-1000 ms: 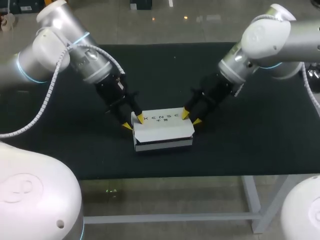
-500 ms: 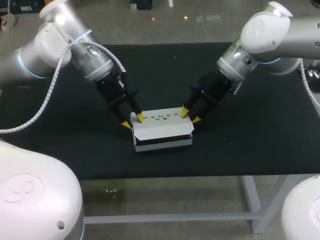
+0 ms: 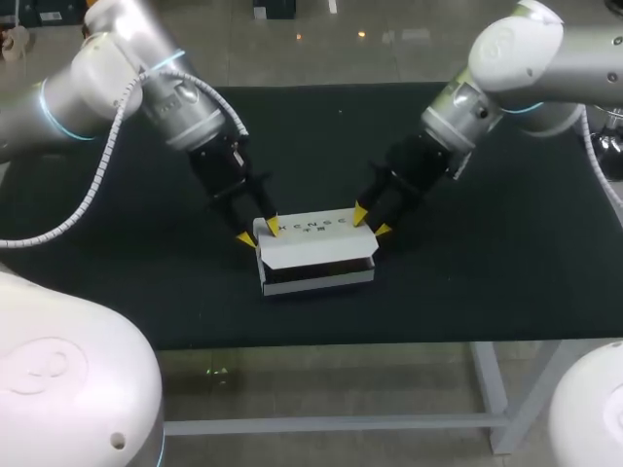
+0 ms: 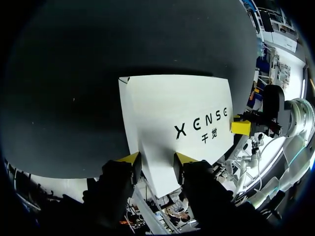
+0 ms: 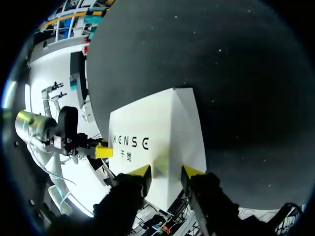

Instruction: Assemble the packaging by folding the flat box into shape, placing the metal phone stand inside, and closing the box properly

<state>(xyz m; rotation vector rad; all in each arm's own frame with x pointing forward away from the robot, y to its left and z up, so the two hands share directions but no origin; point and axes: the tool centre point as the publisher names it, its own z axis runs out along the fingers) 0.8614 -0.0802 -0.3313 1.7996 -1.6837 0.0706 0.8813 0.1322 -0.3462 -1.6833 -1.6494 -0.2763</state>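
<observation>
A white box [image 3: 316, 248] with dark print on its lid stands in the middle of the black table [image 3: 506, 253]. The lid lies over the base, with a thin dark gap along the front. My left gripper [image 3: 259, 233] stands open at the box's left rear corner, one finger over the lid and one outside the box. In the left wrist view the box [image 4: 177, 113] runs between the left gripper [image 4: 156, 161] fingers. My right gripper [image 3: 371, 223] stands open the same way at the right rear corner; the box [image 5: 157, 132] corner sits between the right gripper [image 5: 165, 172] fingers. No phone stand shows.
The black mat covers the whole tabletop around the box. Both arms slant in from the rear corners and end at the box's left and right ends. The table's front edge [image 3: 321, 341] lies a short way in front of the box's front side.
Both grippers have risen slightly as the arms tilted. The box has stayed in place.
</observation>
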